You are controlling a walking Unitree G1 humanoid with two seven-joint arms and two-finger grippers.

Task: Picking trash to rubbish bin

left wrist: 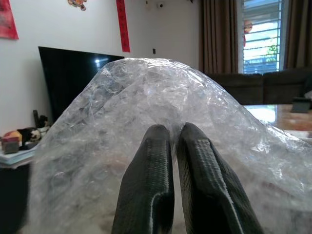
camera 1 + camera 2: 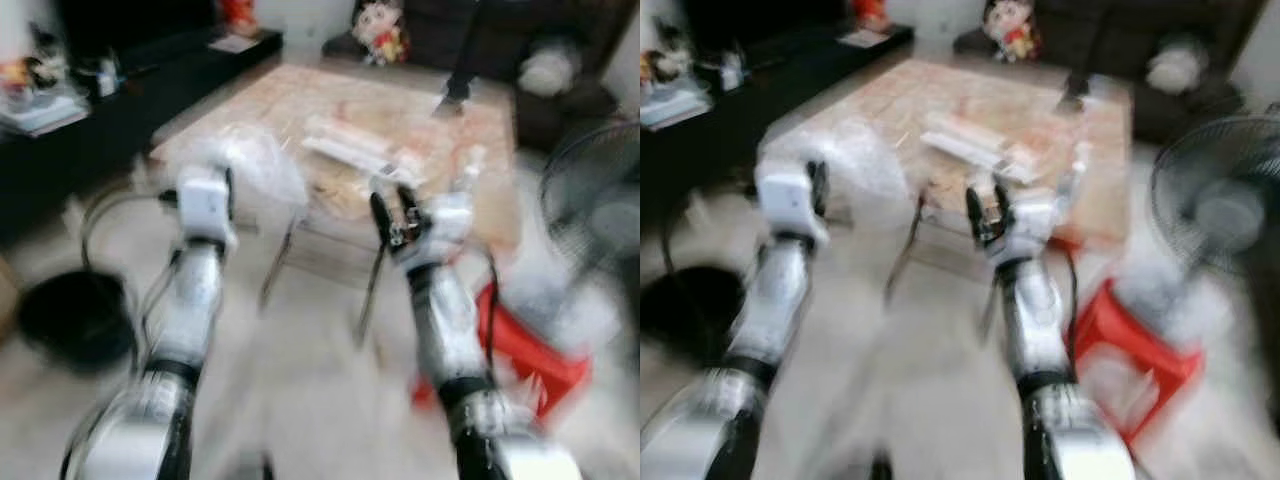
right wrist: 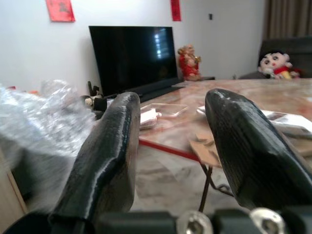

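A crumpled sheet of clear bubble wrap is pinched between the fingers of my left gripper. In the blurred eye views that arm is raised at the table's near left corner, and the bubble wrap bulges beyond the left gripper. My right gripper is held up in front of the table's near edge, open and empty; the right wrist view shows its fingers wide apart. A black round bin stands on the floor at my left.
The marble-topped low table carries flat boxes and papers. A red stool and a standing fan are on the right. A dark TV bench runs along the left, with a sofa and a plush doll behind.
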